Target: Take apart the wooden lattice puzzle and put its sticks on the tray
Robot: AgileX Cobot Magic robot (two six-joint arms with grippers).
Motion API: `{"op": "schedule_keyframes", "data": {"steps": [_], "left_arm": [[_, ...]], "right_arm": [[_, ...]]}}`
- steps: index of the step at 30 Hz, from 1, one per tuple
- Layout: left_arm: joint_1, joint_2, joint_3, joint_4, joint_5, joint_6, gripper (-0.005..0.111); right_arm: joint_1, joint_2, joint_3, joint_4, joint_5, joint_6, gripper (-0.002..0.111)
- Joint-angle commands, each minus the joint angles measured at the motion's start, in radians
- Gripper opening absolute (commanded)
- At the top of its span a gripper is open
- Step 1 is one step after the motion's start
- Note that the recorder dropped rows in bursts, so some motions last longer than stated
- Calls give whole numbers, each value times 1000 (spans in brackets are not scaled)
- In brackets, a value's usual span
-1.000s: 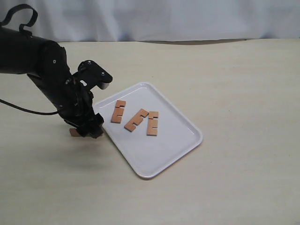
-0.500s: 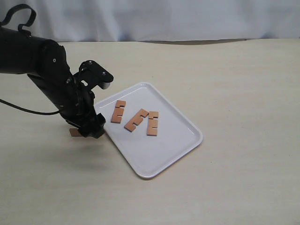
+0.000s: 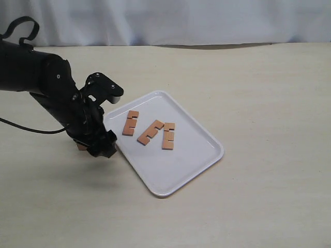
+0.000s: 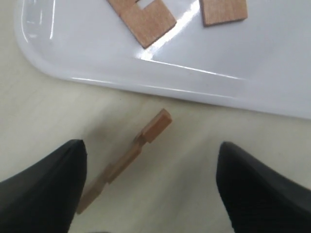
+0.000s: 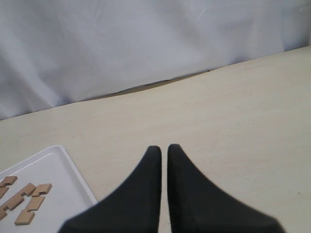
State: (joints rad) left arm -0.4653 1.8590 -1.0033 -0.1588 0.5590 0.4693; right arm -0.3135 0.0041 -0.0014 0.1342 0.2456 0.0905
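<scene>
3 of 4 sticks (image 3: 150, 132) lie flat on the tray (image 3: 173, 173); none interlocked. Left to do: last stick (image 4: 127, 158), on the table (image 3: 248, 93) just off the tray rim, approx. 9 o'clock of the tray in ext. view. L gripper (image 4: 149, 145) hangs over it, jaws wide, holding nothing. Ext. view hides most of that stick behind the arm (image 3: 46, 82); L wrist view shows it whole. Only R wrist view shows R gripper (image 5: 164, 148): pinched together, empty.

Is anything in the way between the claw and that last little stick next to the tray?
Nothing visible is. The left claw hangs open over the last stick, with one finger on each side of it. To get onto the tray, the stick only has to go over the low rim right beside it.
</scene>
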Motion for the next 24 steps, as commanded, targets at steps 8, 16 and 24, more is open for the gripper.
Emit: {"op": "schedule_keyframes", "data": {"steps": [8,16,24], "left_arm": [[2,46,3,2,-17,-3,69],[2,48,3,52,-31,-3,23],[2,48,3,80,-38,-22,0]], "right_arm": [[3,-4,1,-7,-1,-1,4],[3,-4,1,-7,-1,-1,4],[3,-4,1,-7,-1,-1,4]]}}
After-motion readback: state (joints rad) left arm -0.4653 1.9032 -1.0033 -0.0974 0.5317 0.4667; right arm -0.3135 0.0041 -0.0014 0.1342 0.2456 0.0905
